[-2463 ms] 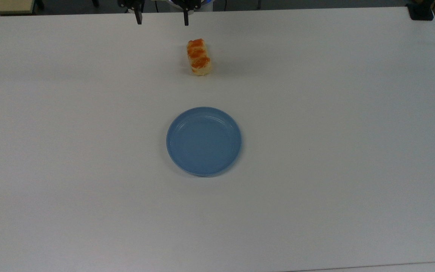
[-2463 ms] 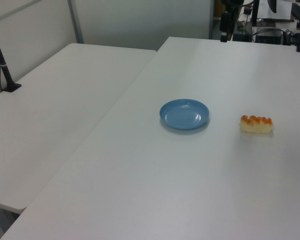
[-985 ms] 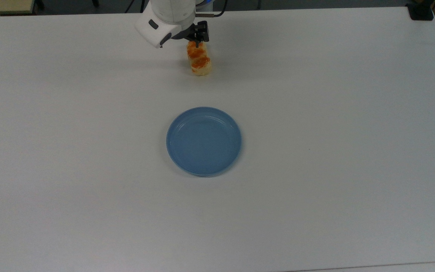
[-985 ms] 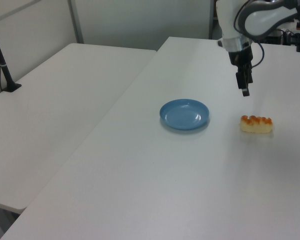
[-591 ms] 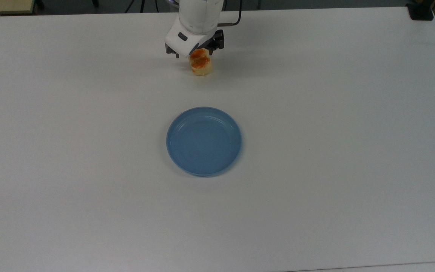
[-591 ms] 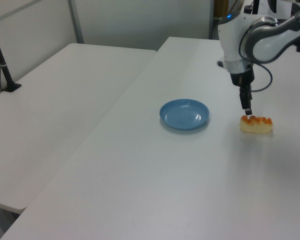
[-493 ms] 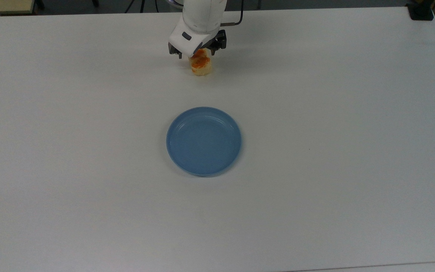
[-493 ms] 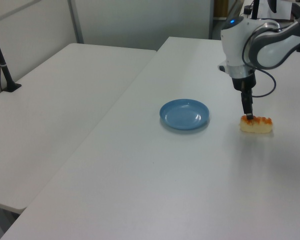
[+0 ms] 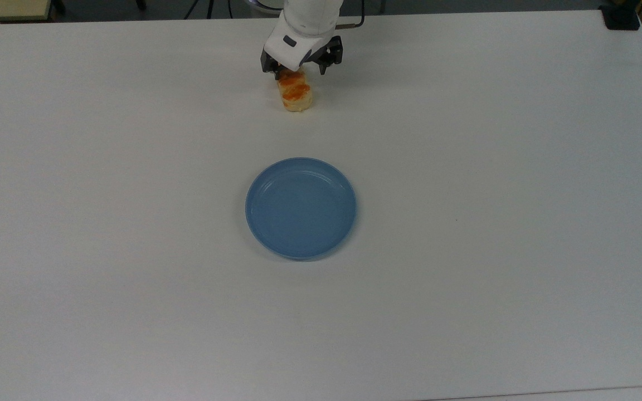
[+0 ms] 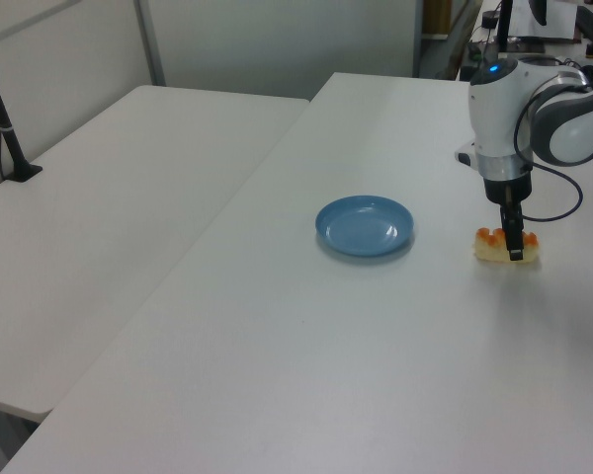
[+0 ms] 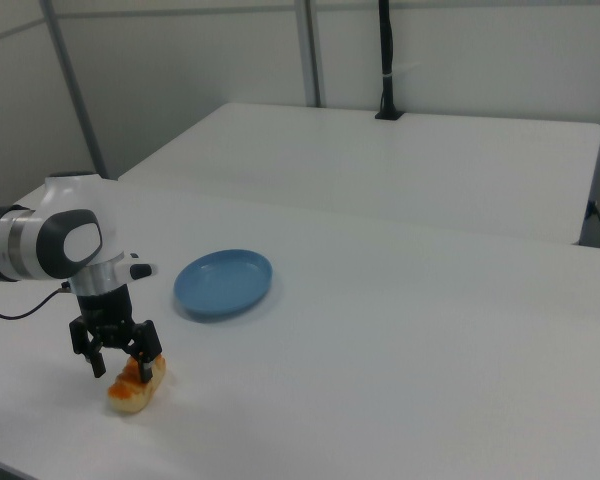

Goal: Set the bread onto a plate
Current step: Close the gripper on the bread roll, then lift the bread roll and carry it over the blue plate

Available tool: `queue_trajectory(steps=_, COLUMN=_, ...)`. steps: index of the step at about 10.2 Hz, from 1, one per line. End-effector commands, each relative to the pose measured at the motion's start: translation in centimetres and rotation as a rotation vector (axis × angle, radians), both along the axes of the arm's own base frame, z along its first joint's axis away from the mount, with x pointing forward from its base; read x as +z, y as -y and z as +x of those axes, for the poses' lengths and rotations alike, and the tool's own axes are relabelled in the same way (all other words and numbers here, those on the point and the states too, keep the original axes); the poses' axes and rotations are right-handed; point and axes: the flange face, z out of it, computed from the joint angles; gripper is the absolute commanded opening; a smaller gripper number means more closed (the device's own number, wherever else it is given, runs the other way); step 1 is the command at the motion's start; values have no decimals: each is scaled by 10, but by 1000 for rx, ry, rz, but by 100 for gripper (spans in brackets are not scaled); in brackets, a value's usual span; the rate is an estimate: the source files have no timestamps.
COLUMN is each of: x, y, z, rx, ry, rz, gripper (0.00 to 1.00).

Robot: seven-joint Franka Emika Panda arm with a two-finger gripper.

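The bread is a pale-yellow roll with orange-brown patches, lying on the white table near the far edge in the top view. My gripper is lowered over its far half, open, with one finger on each side of the roll. In the right view the gripper straddles the bread, with both dark fingers down beside it. In the left view one finger stands in front of the bread. The light-blue plate sits bare at the table's middle, also visible as the plate and the plate.
A second white table adjoins this one, carrying a black pole, which the right view shows as a pole. A black clamp sits at the top view's far right corner. Cables trail behind the arm.
The arm came in from the far edge, swung over the bread and dropped. Its open fingers now stand lower, on either side of the roll. Bread and plate have not moved.
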Motion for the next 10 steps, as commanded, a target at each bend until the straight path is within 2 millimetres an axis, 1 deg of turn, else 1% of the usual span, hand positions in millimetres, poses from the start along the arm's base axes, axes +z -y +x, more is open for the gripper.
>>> queue_trajectory(steps=1, x=-15, y=-1, z=2, rx=-28, ry=63, rz=-9, gripper=93)
queue_trajectory(steps=2, x=-17, y=-2, z=5, rx=-24, ry=79, rz=-5, gripper=82)
queue_trajectory(steps=3, x=-21, y=-3, z=6, rx=-21, ry=79, rz=-5, gripper=63)
queue_trajectory(steps=4, x=-18, y=-2, z=9, rx=-9, ry=87, rz=-13, gripper=45)
queue_trajectory(steps=5, x=-10, y=-1, z=17, rx=-2, ry=104, rz=-11, gripper=37)
queue_trajectory(steps=6, x=6, y=0, z=30, rx=-5, ry=133, rz=-6, gripper=36)
queue_trajectory(steps=8, x=43, y=-1, z=68, rx=-13, ry=201, rz=8, gripper=36)
queue_trajectory(steps=9, x=53, y=0, z=101, rx=-41, ry=216, rz=14, gripper=36)
queue_trajectory(steps=10, x=58, y=3, z=138, rx=-69, ry=230, rz=21, gripper=37)
